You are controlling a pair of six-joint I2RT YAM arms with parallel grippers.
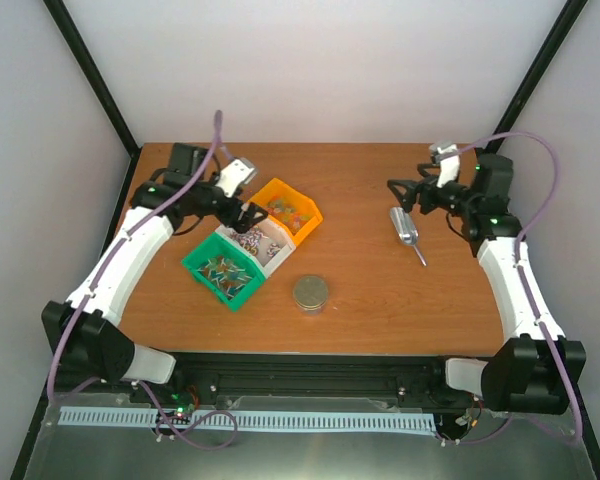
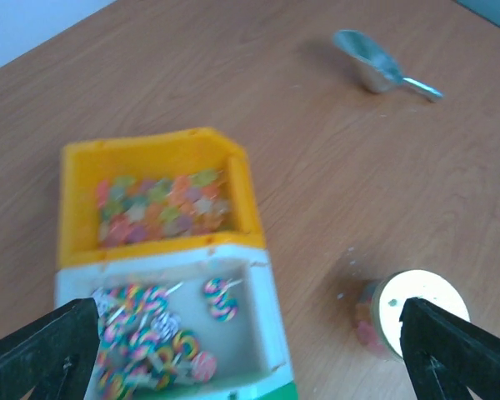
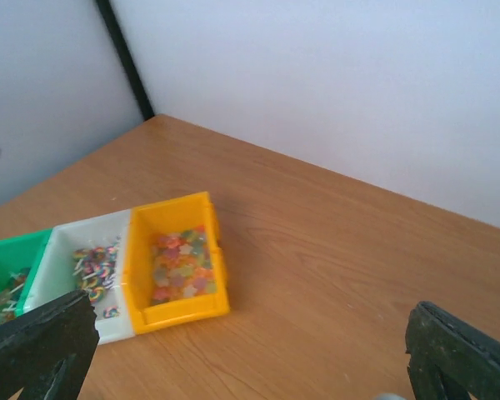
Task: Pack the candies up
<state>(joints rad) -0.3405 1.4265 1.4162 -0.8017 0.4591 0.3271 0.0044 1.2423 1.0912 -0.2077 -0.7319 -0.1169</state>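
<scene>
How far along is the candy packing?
Hardly begun, it seems. The candies lie in the yellow, white and green bins and the jar stands lidded. In hand: nothing; the left gripper and right gripper are open and empty, the scoop lying on the table. Left: likely all the scooping and packing.

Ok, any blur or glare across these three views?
Top external: evenly lit, soft shadows, no glare. Left wrist: soft focus throughout, candies smeared, jar lid blown out white. Right wrist: mildly soft, evenly lit, no glare.
</scene>
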